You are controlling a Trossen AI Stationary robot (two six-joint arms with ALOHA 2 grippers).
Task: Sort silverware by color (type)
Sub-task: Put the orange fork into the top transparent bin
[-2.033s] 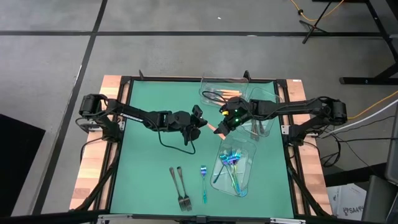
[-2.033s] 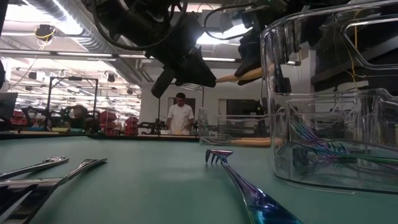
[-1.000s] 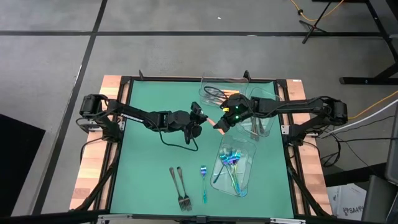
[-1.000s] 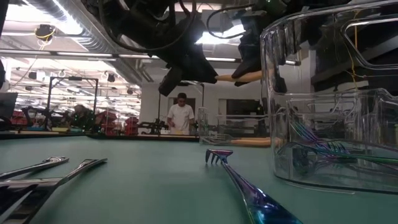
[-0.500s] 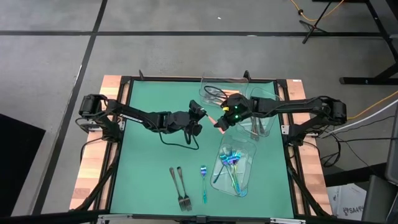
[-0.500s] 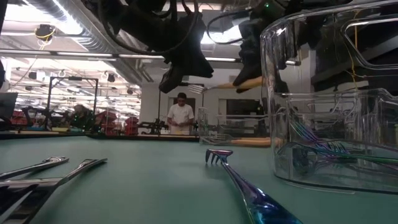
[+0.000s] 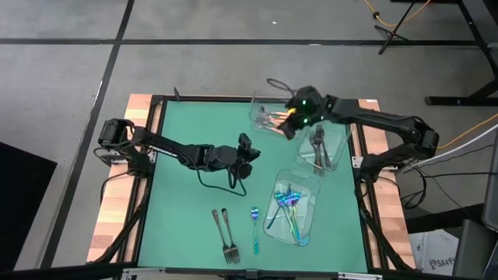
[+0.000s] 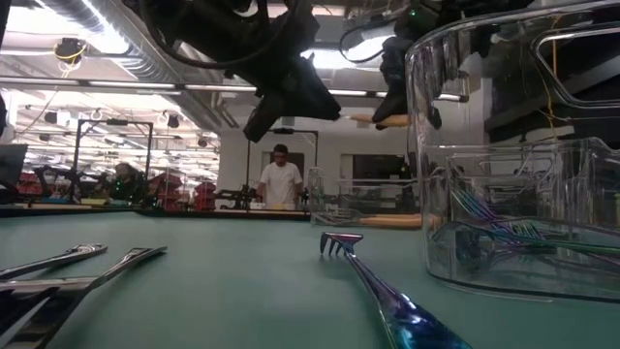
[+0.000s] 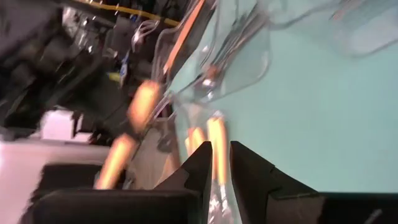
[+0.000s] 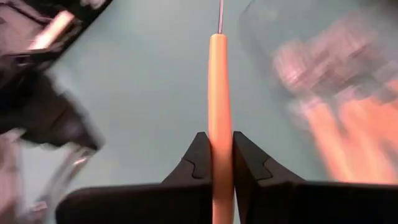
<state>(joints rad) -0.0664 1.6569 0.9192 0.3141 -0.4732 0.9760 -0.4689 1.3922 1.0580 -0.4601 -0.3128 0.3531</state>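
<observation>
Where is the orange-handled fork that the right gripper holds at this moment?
The orange-handled fork is clamped in the right gripper, above the clear plastic tray of orange forks at the table's far edge in the high view.

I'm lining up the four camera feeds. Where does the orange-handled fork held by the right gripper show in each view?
High view: orange-handled fork at the right gripper, over the far tray.
Low view: upper middle, left of the near clear tray.
Left wrist view: blurred orange streak, probably this fork.
Right wrist view: centre, upright between the fingers.
Shared landmark: green mat.
</observation>
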